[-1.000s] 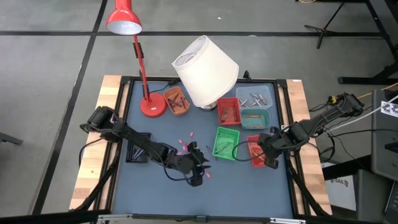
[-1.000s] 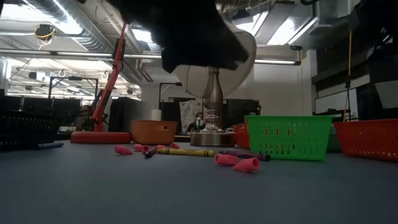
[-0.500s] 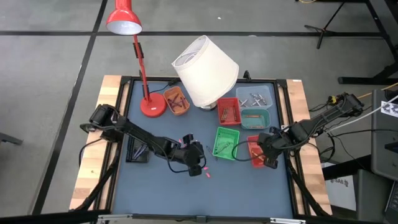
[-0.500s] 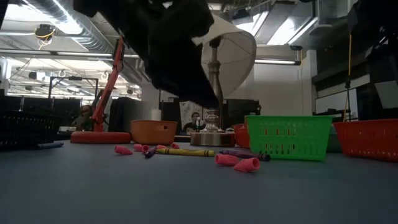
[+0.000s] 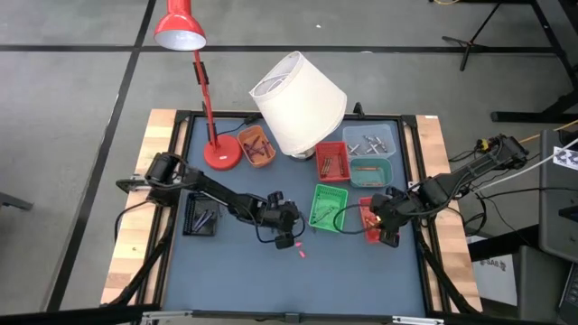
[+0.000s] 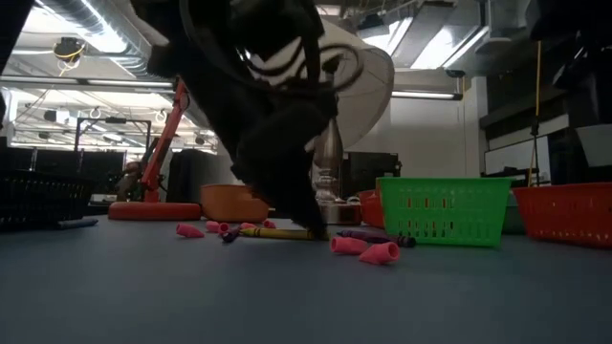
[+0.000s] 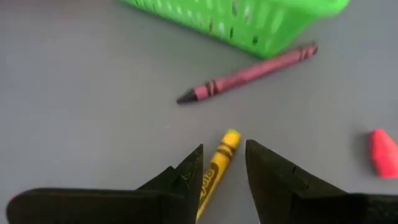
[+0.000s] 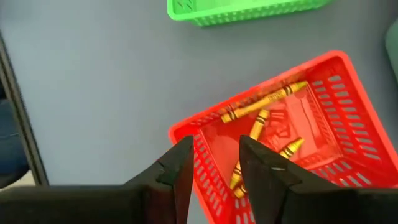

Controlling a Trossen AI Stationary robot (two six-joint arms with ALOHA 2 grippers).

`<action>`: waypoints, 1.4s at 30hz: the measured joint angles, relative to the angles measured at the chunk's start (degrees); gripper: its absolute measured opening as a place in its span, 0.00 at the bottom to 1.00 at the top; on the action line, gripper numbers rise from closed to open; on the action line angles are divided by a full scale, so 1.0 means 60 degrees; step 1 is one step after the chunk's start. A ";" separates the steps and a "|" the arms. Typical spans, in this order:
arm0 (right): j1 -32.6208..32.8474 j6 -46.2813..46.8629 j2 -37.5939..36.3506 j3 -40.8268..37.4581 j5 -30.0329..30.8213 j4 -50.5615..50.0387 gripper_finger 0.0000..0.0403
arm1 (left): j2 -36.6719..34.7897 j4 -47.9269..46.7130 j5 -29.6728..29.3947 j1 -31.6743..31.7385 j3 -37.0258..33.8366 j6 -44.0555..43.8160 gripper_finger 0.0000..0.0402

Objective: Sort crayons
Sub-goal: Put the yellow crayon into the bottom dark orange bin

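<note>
Blue-grey desk (image 5: 235, 271) with wooden side rails is carrying everything, largest first: a white lampshade (image 5: 298, 102) tilting over the far middle, a red desk lamp (image 5: 200, 90) standing at the far left, then a cluster of small trays.

My left arm is reaching across the desk middle; my left gripper (image 7: 224, 163) is hanging low over the surface, jaws spread, straddling a yellow crayon (image 7: 217, 168) that is lying flat between them, not pinched. Just beyond it a purple crayon (image 7: 249, 73) is lying beside the green tray (image 7: 249, 22). A pink stub (image 7: 382, 151) is sitting off to one side. Low view is showing more pink bits (image 6: 368, 250) scattered on the desk near the yellow crayon.

My right gripper (image 8: 214, 163) is hovering over the red tray (image 8: 336, 81) at the desk's right side, jaws spread and holding nothing. Several yellow crayons (image 8: 264, 106) are lying inside that tray.

Other crayons are sitting in the orange tray (image 5: 256, 147) near the lamp base and in the second red tray (image 5: 330, 162) by the lampshade.
</note>
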 joint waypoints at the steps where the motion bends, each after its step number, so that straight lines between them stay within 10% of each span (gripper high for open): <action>1: 0.0002 0.0000 0.0000 0.0000 0.0000 0.0090 0.31 | 0.0062 -0.0015 0.0216 0.0054 0.0000 0.0023 0.26; 24: -0.0002 -0.0605 0.0000 0.0000 0.0004 0.3027 0.31 | 0.0199 -0.0123 0.0823 0.0207 0.0018 0.0232 0.02; 42: 0.0002 -0.0572 0.0139 0.0000 0.0902 0.3351 0.31 | -0.0467 0.0269 0.1718 -0.0225 -0.0022 -0.0342 0.01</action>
